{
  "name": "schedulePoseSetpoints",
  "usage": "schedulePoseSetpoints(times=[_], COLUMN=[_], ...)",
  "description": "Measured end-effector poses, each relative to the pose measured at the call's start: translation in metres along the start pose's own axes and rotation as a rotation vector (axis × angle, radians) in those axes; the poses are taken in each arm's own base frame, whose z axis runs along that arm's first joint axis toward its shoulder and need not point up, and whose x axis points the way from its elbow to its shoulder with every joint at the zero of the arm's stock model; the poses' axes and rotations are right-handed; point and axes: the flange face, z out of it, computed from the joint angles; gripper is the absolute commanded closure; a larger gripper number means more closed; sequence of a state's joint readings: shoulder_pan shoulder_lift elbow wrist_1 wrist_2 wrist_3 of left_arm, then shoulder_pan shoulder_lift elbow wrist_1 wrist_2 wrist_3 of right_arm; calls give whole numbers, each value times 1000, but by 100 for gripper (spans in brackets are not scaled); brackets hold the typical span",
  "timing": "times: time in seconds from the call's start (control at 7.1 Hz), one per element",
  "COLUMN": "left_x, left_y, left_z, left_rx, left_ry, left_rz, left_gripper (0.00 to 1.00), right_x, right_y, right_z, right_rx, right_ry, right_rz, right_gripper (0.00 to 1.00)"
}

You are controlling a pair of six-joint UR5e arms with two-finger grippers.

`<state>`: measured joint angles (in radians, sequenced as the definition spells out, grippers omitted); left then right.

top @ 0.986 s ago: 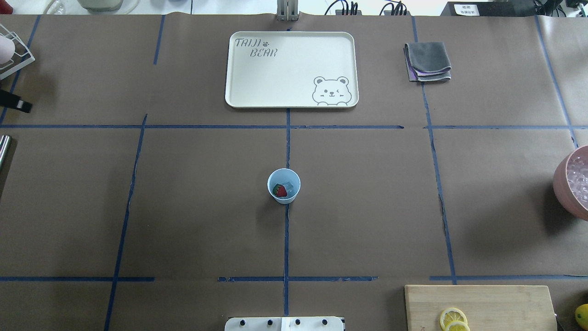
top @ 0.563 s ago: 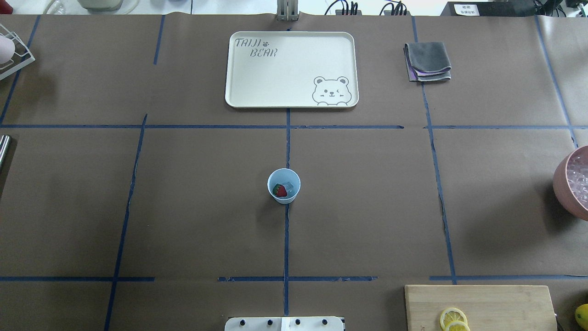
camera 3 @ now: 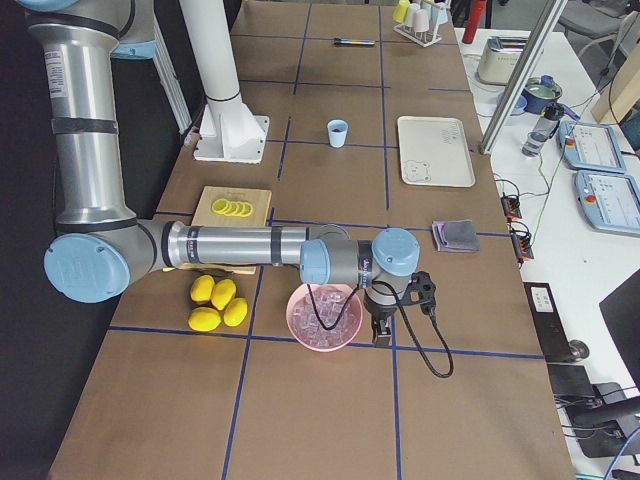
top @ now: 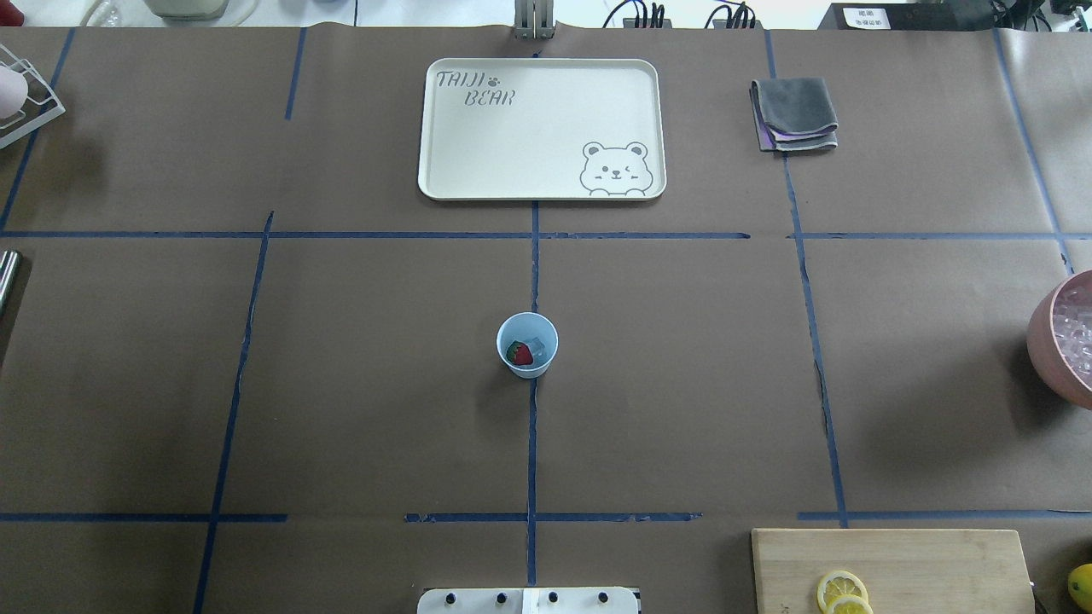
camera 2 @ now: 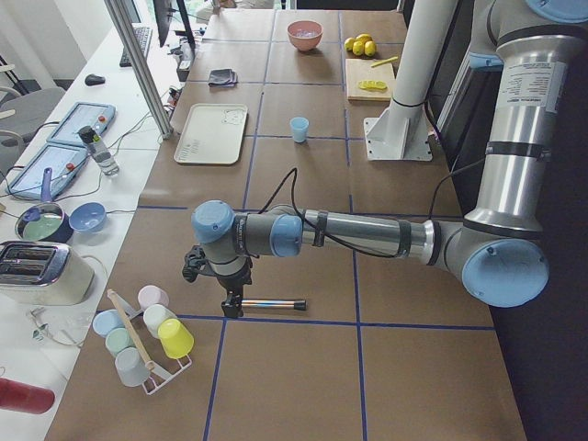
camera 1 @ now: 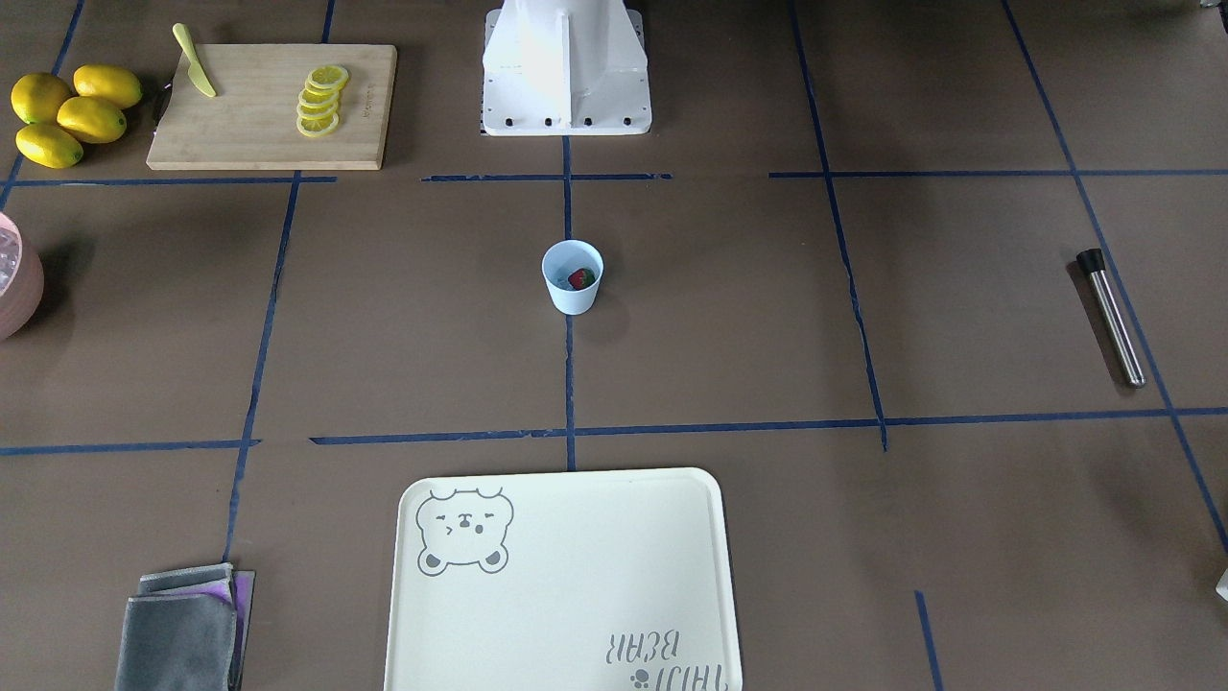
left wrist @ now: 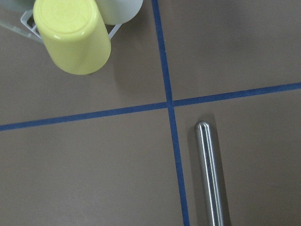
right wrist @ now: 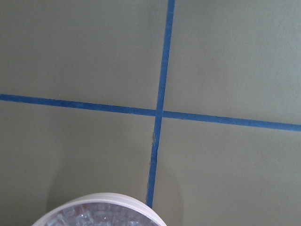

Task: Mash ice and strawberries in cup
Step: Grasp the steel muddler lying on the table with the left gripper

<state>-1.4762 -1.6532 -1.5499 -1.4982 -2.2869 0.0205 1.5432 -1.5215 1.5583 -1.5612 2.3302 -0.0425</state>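
Pale blue plastic, the cup is standing upright just below the middle of the overhead frame, on the blue tape line running up the centre of the counter. Inside it the strawberry is lying at the lower left, with the ice sitting against it at the upper right. Bare brown paper is stretching away from the cup on every side, leaving wide room to reach in, and nothing is touching it.

The cream tray is resting well above the cup near the top edge, and a folded grey cloth is lying to its right. A pink bowl of clear chunks is being cut off by the right edge. At the bottom right a wooden board is carrying lemon slices. At the left edge only the tip of a steel rod is showing.

In the exterior left view the left claw is pointing down close by one end of the rod, near a rack of cups; I cannot tell how its jaws are standing. In the exterior right view the right claw is hanging low just beside the pink bowl, and its jaws cannot be judged either.

Against the overhead frame a second ago, the dark part poking in at the left edge is no longer showing. The cup, tray and cloth are sitting where they were.
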Motion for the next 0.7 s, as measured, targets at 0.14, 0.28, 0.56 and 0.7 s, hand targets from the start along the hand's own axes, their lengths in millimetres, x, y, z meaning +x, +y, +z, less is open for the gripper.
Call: schedulePoseSetpoints(times=[0.14,0.28,0.56,0.7], left_x=[1,4,11,14], left_y=[2,5,17,21], left_z=[20,48,112,129], left_rx=[-9,-4,37,51], left_ry=[4,17,51,63], left_rz=[-21,-34,-63,-72], left_gripper=[5,5,5,5], right_x=[-1,-2,-5,-5], right_y=[-1,-1,1,3], right_z=[-2,-2,-5,-6], right_rx=[4,7,14,16], right_ry=[2,4,2,0], right_rz=[-3,-6,-14,-16], right_gripper=[0,0,0,0])
